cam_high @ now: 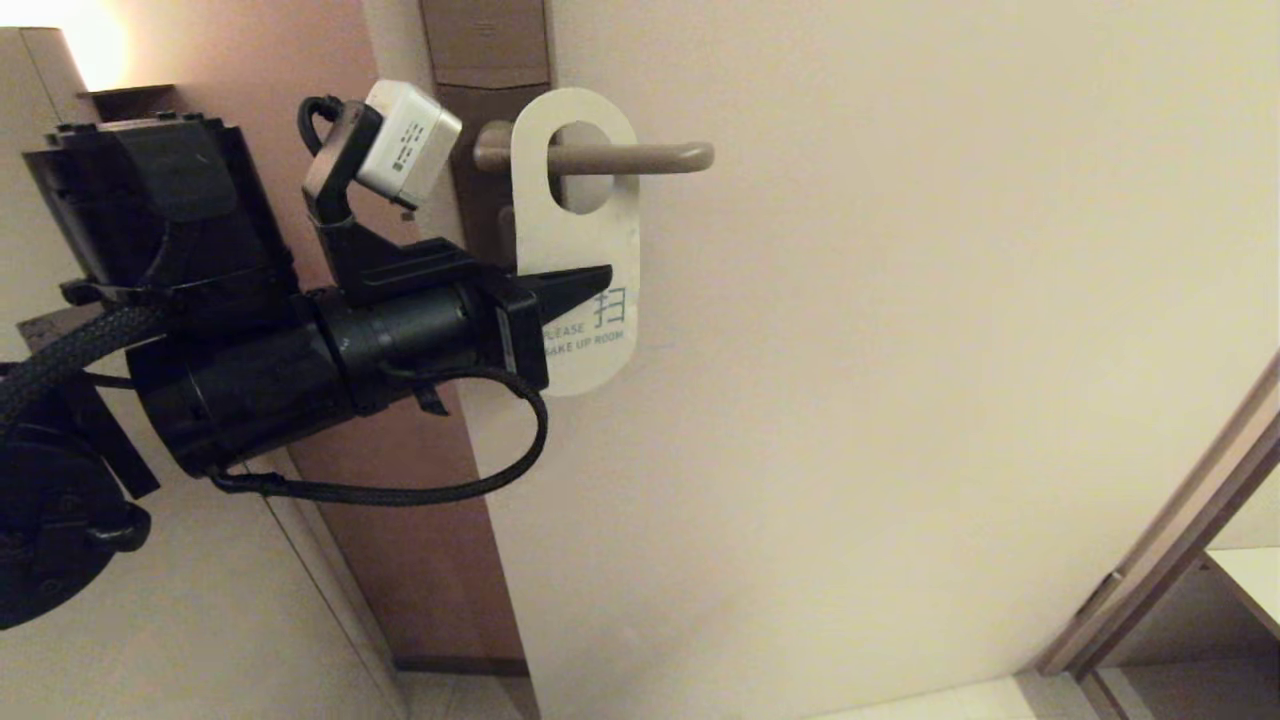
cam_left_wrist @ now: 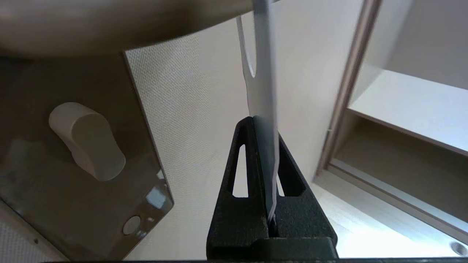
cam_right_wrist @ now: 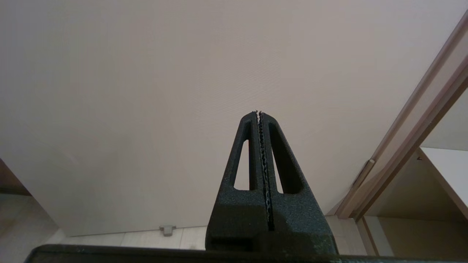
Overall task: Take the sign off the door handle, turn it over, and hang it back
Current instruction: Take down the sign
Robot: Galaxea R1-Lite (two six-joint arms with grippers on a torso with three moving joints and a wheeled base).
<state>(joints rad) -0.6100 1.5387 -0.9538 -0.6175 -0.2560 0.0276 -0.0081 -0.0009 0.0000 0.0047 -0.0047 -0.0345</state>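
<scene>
The sign (cam_high: 575,245) hangs by its oval hole on the door handle (cam_high: 620,157), a beige-bronze lever on a brown lock plate (cam_high: 485,60). Its white "PLEASE MAKE UP ROOM" side faces me. My left gripper (cam_high: 605,277) reaches in from the left and is shut on the sign's left edge, about halfway down. In the left wrist view the sign (cam_left_wrist: 261,84) stands edge-on, pinched between the black fingers (cam_left_wrist: 243,164). My right gripper (cam_right_wrist: 259,113) is shut and empty, pointing at the bare door; it does not show in the head view.
The cream door (cam_high: 900,350) fills most of the head view. A brown wall strip (cam_high: 400,520) lies behind my left arm. A door frame (cam_high: 1170,540) and a pale shelf (cam_high: 1250,580) stand at the lower right. A thumb-turn knob (cam_left_wrist: 89,140) sits on the lock plate.
</scene>
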